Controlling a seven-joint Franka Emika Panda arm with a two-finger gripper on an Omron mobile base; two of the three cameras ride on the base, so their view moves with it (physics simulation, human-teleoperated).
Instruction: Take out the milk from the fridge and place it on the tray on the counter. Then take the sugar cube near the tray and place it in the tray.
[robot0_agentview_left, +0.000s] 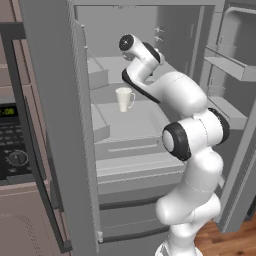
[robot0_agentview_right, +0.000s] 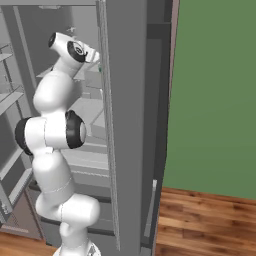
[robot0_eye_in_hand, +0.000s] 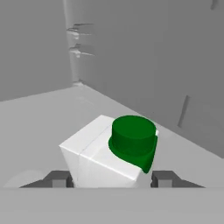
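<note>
Grey walls and grey shelves make up the inside of the fridge (robot0_agentview_left: 125, 125), and both its doors stand wide open. The white robot arm (robot0_agentview_left: 192, 145) rises from the floor in front of it and bends over, reaching deep onto an upper shelf near the back wall.

On a shelf to the left of the arm sits a white mug (robot0_agentview_left: 124, 99) with a handle. It stands upright, apart from the arm. To the left of the fridge is a black oven (robot0_agentview_left: 12, 145) with a round dial. In the right base view, a green wall (robot0_agentview_right: 215, 95) and a brown wood floor (robot0_agentview_right: 205, 220) show past the fridge door.

In the hand view, the milk (robot0_eye_in_hand: 111, 155) is very close. It is a small white carton with a round green cap on its sloped top. It stands upright on the grey shelf, near the corner at the back of the fridge. The two dark fingers (robot0_eye_in_hand: 110, 179) sit one on each side of the carton, low down, and each one touches a side. They are clamped on the milk.
</note>
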